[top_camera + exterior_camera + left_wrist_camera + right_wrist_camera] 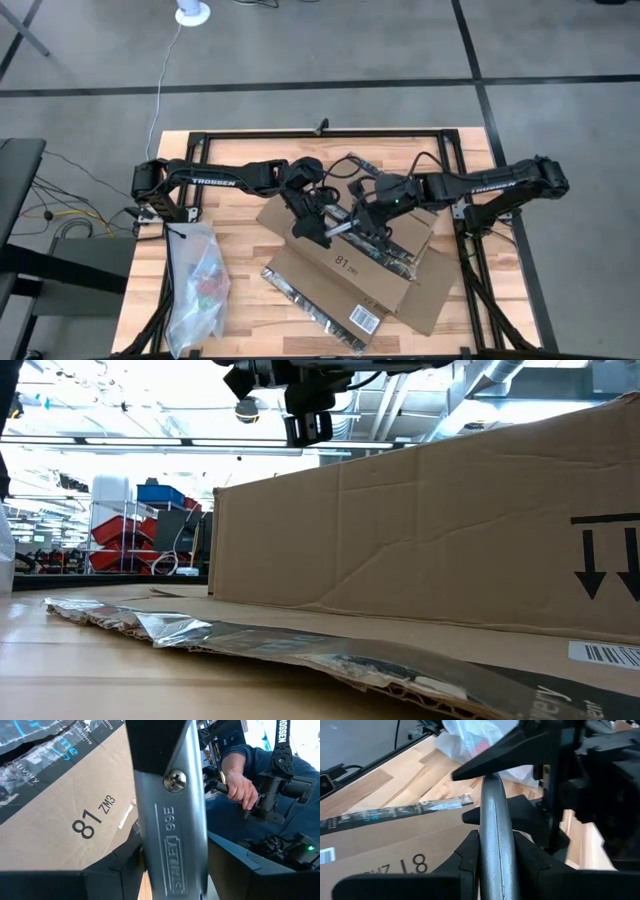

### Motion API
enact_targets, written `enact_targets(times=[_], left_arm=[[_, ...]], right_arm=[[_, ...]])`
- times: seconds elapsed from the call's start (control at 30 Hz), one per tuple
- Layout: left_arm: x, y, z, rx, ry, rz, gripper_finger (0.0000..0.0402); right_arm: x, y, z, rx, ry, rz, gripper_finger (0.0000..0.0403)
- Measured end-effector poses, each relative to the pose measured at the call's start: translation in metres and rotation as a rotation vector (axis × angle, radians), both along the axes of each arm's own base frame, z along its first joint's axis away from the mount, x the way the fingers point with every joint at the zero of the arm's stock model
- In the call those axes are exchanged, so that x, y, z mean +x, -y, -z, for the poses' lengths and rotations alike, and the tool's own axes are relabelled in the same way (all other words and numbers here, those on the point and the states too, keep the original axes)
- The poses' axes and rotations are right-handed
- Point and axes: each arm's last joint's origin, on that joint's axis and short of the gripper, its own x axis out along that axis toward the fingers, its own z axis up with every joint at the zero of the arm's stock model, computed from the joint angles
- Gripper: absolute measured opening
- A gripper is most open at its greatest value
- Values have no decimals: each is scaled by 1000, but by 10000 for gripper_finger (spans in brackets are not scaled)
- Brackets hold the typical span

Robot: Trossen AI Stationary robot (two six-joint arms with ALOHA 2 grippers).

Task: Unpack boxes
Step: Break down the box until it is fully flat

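Above the cardboard box (345,262), both tools — left tool (322,226) and right tool (362,222) — clamp one Stanley utility knife (338,228), its long axis running between them, box directly below.

Brown corrugated cardboard box (345,270): dark printed tape strip (300,300), black "81", white barcode label (364,319). Silver-grey metal utility knife (172,820). Pale striped wooden worktop (250,300).
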Motion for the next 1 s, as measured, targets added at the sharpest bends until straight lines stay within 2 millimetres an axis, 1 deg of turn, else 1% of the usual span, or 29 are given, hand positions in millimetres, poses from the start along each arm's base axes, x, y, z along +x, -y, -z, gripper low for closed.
enact_targets(times=[0.17, 0.33, 0.47, 0.53, 0.67, 0.77, 0.9, 1.0], left_arm=[[1, -1, 1, 29, 6, -26, 167], [0, -1, 2, 67, 13, -34, 121], [0, -1, 3, 103, 28, -42, 121], [1, -1, 3, 128, 41, -47, 121], [1, -2, 4, 171, 40, -81, 121], [0, -2, 5, 222, 16, -100, 121], [-6, -4, 4, 374, -69, -128, 121], [-11, -5, -6, 552, -113, -167, 121]], right_arm=[[0, 2, 1, 5, -8, -2, 57], [0, 2, 1, 3, -9, 1, 57], [0, 2, 1, 0, -11, -2, 58], [0, 2, 1, 0, -11, -1, 75], [0, 2, -1, 39, -1, 18, 134], [-1, 2, -2, 92, -15, 52, 166], [-7, 5, -9, 137, -10, 134, 185], [-16, 11, -17, 196, -4, 220, 186]])
